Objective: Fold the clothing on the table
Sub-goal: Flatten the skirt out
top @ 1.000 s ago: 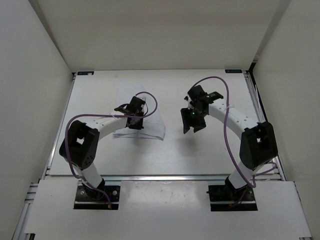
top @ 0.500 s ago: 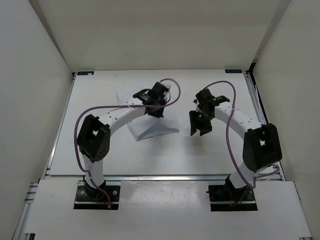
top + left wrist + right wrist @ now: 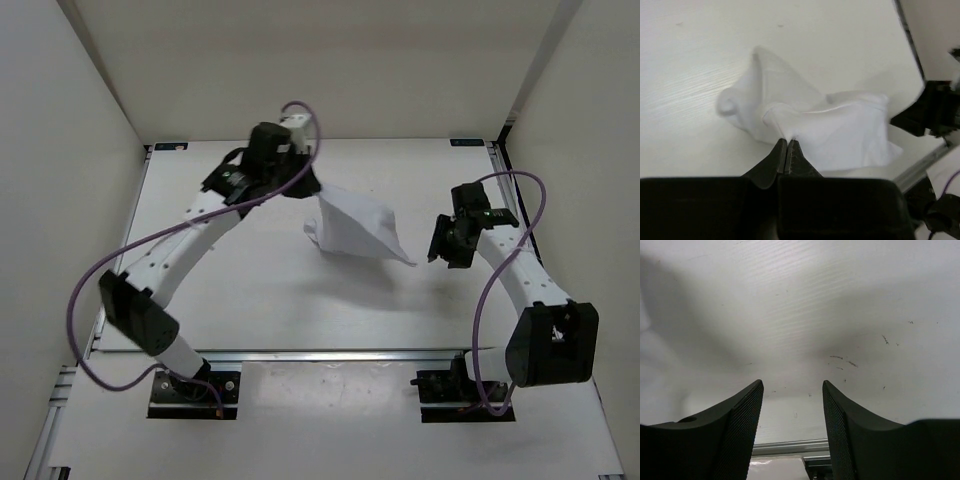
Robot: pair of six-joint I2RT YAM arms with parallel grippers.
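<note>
Clothing (image 3: 355,228) white, rumpled, softly creased.

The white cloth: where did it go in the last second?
The left claw shut on the clothing, lifted it and swung it rightward toward the middle of the table. The right claw, open, backed off to the right. The table itself looks unchanged.

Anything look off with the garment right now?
The clothing is bunched and crumpled, not flat: the left gripper pinches one edge, and the rest sags in uneven folds. The right gripper is open, holding nothing.
</note>
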